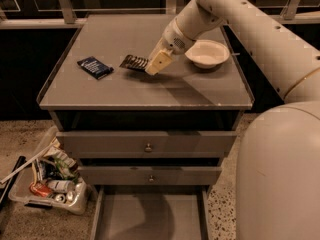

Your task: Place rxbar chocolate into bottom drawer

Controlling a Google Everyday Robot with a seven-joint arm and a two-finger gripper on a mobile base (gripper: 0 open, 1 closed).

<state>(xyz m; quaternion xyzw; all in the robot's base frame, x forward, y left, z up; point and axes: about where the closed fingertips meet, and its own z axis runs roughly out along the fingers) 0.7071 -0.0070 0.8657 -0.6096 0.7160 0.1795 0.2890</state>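
As your end effector point(156, 64) grips the rxbar chocolate point(131, 61) at its tip, carry it to the bottom drawer point(150, 218) well below.

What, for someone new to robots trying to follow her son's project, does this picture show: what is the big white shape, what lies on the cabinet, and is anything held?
The big white shape is a robot. Its rounded body fills the right side, and its one arm reaches over a grey cabinet. There is only one picture, looking down at the cabinet's front; where the camera is mounted I cannot say. The arm ends in the gripper, which is down at the right end of the rxbar chocolate, a dark wrapped bar. The bar is gripped. On top lie a dark blue packet and a white bowl. The bottom drawer stands open; the two knobbed drawers above are shut.
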